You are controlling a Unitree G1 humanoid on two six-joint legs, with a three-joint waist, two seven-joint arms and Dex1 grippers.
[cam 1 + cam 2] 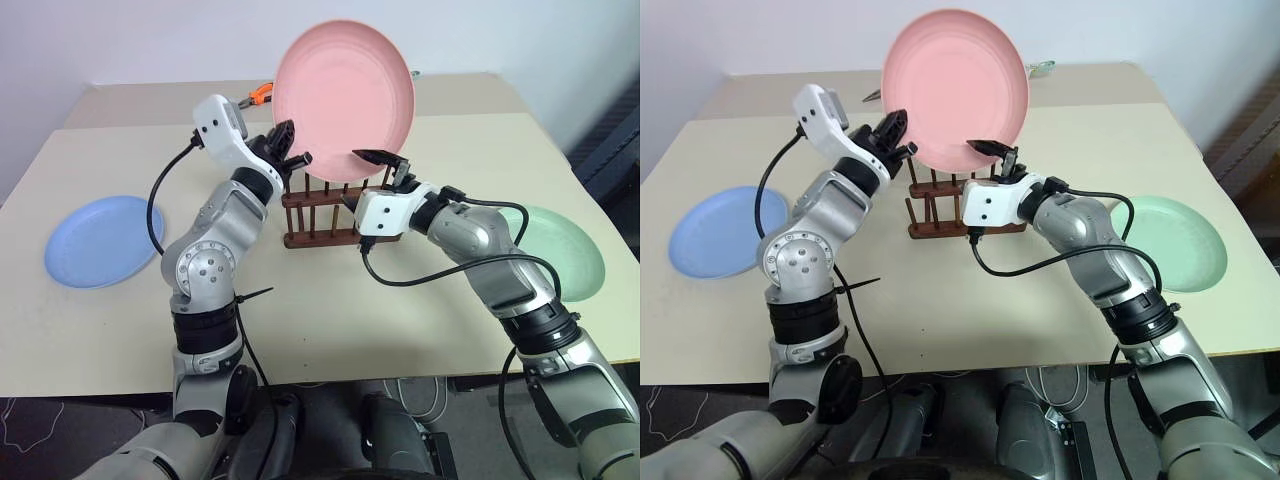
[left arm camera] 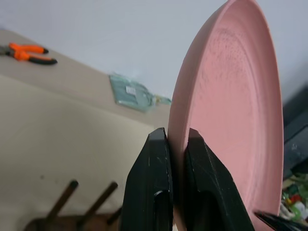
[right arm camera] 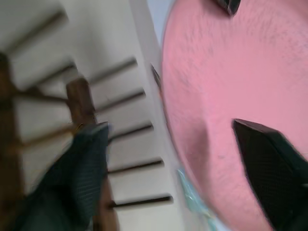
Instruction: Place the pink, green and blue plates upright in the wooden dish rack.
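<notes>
Your left gripper (image 2: pixel 177 159) is clamped tight on the rim of the pink plate (image 1: pixel 345 95), holding it on edge in the air just above the wooden dish rack (image 1: pixel 325 215). Your right gripper (image 1: pixel 385 165) sits at the plate's lower edge with its jaws parted, one finger on each side of the rim and not yet gripping. The plate looks stiff, light and matte, so a rim pinch should hold, though a single pinch point likely lets it swing; steady the opposite rim. The blue plate (image 1: pixel 100 240) lies flat well out beyond your left arm, the green plate (image 1: pixel 565 250) flat beyond your right.
</notes>
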